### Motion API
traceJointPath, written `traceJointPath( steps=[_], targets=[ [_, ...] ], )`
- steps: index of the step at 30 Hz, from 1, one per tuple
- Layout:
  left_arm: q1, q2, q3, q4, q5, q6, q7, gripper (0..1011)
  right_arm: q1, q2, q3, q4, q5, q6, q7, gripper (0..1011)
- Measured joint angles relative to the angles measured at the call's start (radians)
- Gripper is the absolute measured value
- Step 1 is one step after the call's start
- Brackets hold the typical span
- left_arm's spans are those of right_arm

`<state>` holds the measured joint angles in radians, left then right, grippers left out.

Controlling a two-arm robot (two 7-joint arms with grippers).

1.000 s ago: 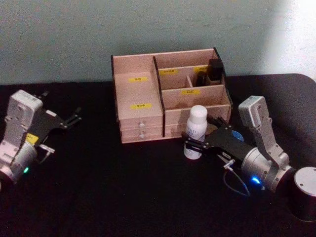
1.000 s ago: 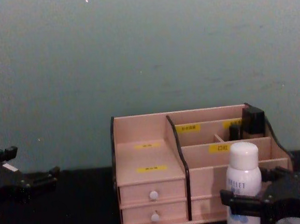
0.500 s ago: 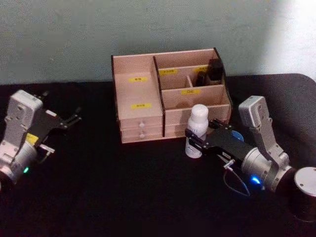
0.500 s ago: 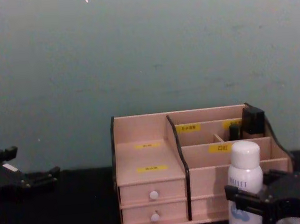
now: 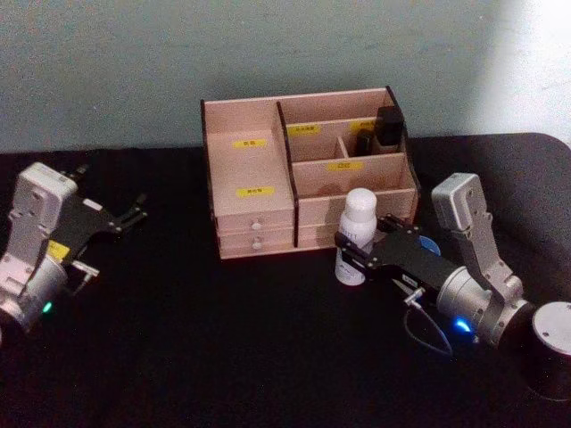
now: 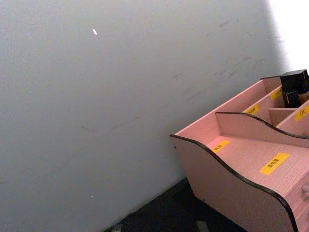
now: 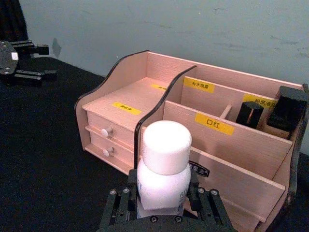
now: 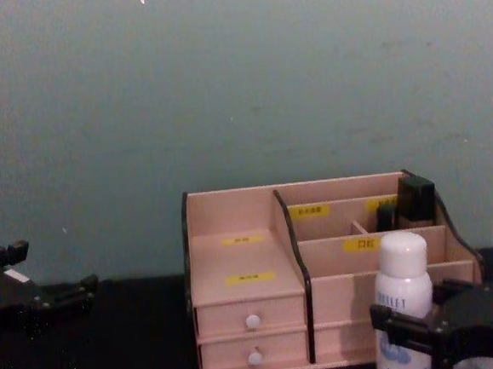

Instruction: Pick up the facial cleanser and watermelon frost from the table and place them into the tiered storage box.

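The tiered storage box stands where it stood a second ago, at the back middle of the worktop. The right hand has not shifted since then. It pinches the facial cleanser around the middle of its body, one finger on each side. The bottle is upright, just in front of the box's lower right front wall, with its cap level with the front compartment's edge. Whether its base touches the worktop cannot be told. The left hand has not moved: it sits far to the left, well apart from the box, fingers spread around nothing.

A dark cylinder with a pale top stands at the near right corner. A black block and a small dark bottle occupy the box's rear right compartments. Two drawers with white knobs sit low on its left. A sliver of the watermelon frost, its blue lid, shows just behind the right hand.

The worktop is black, and the wall behind it is a dull blue-green.
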<state>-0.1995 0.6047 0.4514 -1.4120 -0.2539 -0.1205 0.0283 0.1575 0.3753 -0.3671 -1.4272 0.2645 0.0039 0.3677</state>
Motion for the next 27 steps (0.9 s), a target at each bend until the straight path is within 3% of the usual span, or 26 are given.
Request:
traceJointPath(
  steps=[6, 16, 27],
  targets=[
    [0.0, 0.0, 0.0, 0.0, 0.0, 0.0, 0.0, 1001, -0.013, 0.008, 0.017, -0.036, 0.021, 0.02, 0.022, 589],
    [0.0, 0.0, 0.0, 0.0, 0.0, 0.0, 0.0, 1001, -0.014, 0.021, 0.055, -0.135, 0.104, 0.095, 0.038, 590],
    [0.0, 0.0, 0.0, 0.0, 0.0, 0.0, 0.0, 1001, 0.082, 0.001, 0.054, -0.135, 0.128, 0.1, 0.011, 589]
  ],
)
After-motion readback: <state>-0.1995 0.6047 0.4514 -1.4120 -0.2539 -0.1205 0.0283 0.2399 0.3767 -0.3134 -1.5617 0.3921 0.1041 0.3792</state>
